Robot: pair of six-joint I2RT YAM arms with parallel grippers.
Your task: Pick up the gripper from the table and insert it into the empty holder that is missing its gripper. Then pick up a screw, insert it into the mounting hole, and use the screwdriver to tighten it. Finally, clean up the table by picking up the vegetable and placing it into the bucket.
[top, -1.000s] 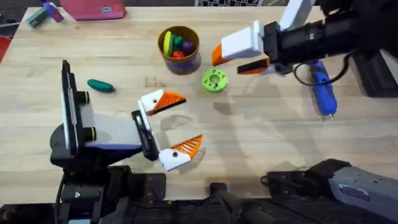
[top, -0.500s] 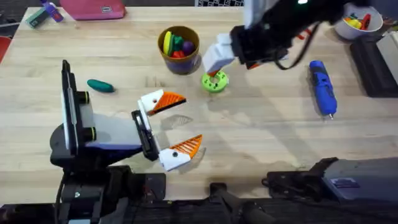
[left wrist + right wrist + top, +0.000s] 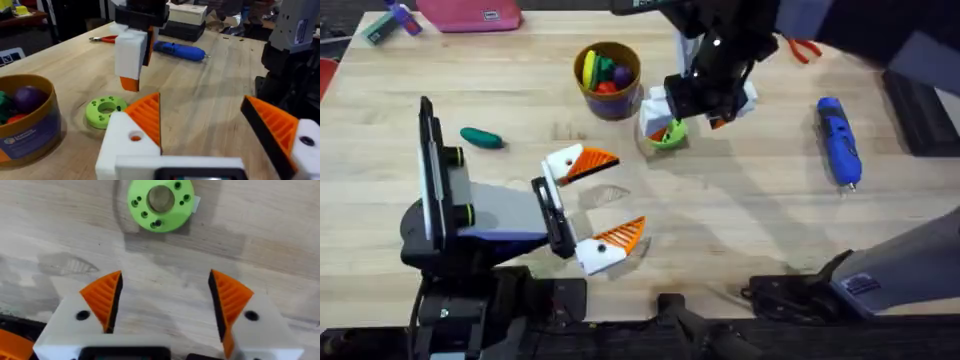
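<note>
My right gripper hangs open, pointing down just above and beside a green disc with several small holes; nothing sits between its orange pads. My left gripper rests open and empty low over the table's left half. The blue screwdriver lies at the right, also seen far off in the left wrist view. The dark green vegetable lies at the left. The orange bucket with a purple band holds coloured toys. The holder, screw and mounting hole are out of view.
Red pliers lie at the back right, and a pink case sits at the back left. A dark box lines the right edge. The table's centre and front right are bare wood.
The right arm has swung left from near the screwdriver and turned downward over the green disc. The left arm has stayed put.
</note>
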